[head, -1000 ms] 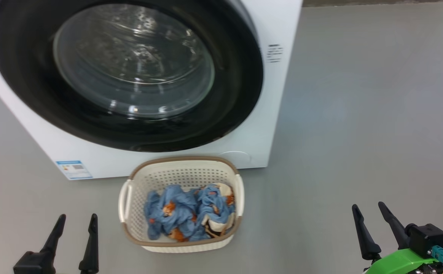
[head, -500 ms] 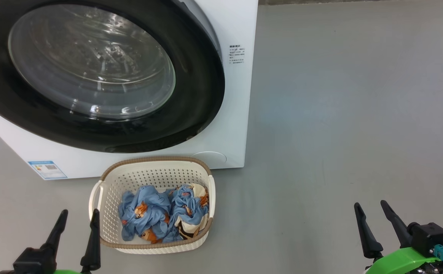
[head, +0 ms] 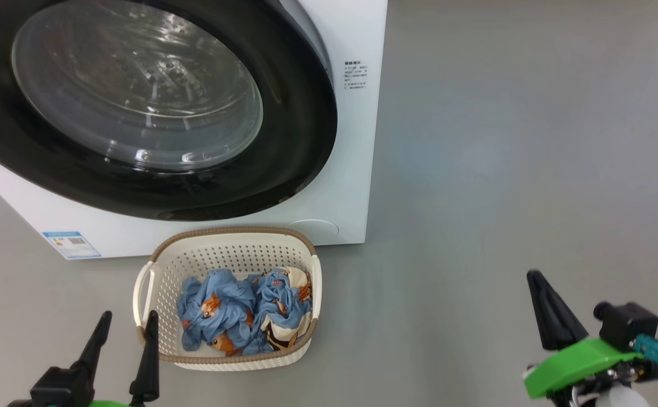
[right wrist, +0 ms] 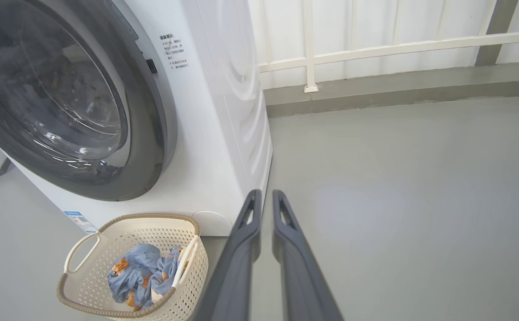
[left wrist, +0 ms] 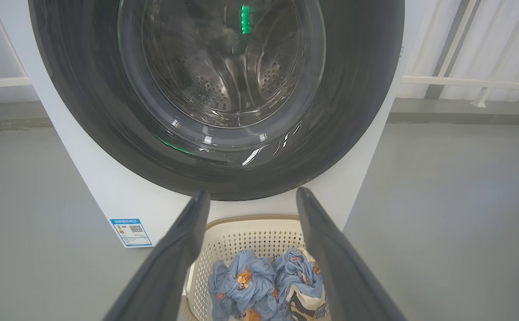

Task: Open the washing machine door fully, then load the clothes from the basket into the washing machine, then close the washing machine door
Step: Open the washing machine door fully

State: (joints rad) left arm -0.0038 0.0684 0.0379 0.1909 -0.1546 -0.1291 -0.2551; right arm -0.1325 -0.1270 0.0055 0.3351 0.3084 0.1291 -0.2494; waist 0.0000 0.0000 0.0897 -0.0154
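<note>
The clothes (head: 244, 311) are seen heaped in the basket (head: 233, 257) before the slightly open washing machine door (head: 137, 85), the jaws of the left gripper (head: 128, 317) spread, those of the right gripper (head: 535, 278) clenched empty.

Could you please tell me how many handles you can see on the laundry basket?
2. In the head view, the left handle is on the left side of the basket, and the right handle is on the opposite side. None appears hidden.
</note>
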